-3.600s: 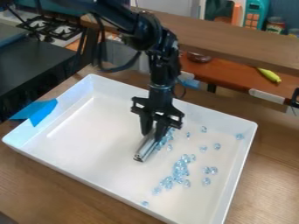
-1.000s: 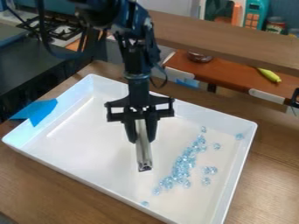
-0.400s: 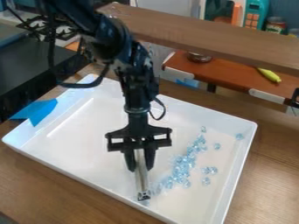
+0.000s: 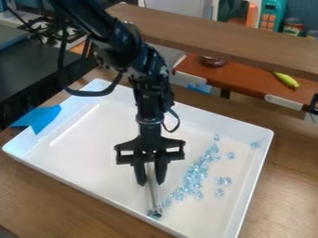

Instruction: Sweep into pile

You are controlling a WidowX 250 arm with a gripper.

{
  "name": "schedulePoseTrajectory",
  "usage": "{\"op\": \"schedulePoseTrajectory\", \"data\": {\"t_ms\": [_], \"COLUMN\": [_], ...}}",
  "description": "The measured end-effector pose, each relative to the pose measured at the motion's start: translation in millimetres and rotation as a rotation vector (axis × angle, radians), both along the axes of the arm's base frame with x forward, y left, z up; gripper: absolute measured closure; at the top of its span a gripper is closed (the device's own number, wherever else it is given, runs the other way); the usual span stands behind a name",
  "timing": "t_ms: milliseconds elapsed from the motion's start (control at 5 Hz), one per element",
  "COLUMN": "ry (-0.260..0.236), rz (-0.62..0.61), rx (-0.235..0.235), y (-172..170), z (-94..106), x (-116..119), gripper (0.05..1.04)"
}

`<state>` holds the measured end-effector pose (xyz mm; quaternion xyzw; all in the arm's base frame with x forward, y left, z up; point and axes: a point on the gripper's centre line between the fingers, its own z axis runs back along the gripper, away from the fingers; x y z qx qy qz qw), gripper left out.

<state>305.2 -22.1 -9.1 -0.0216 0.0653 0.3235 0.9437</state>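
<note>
Gripper [image 4: 151, 183] hangs over white tray [image 4: 87, 153], fingers clamped around silvery bar [image 4: 154, 197], lower end near tray's front wall. Clear blue beads [image 4: 195, 175] lie inside tray, some clustered.

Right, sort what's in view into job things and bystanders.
For the sweep:
- gripper
- metal bar
- clear blue beads
- white tray

Just lying about:
- yellow toy
- brown bowl
- stove
- can
</note>
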Motion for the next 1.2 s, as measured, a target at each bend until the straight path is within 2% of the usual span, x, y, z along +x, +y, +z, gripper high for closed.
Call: {"op": "schedulePoseTrajectory", "data": {"t_ms": [400, 1200], "ry": [-0.001, -0.068], "rz": [0.028, 0.122], "rx": [-0.024, -0.131], "y": [-8, -33], "z": [-4.0, -0.4], "x": [12, 74], "gripper": [0.729, 0.729]}}
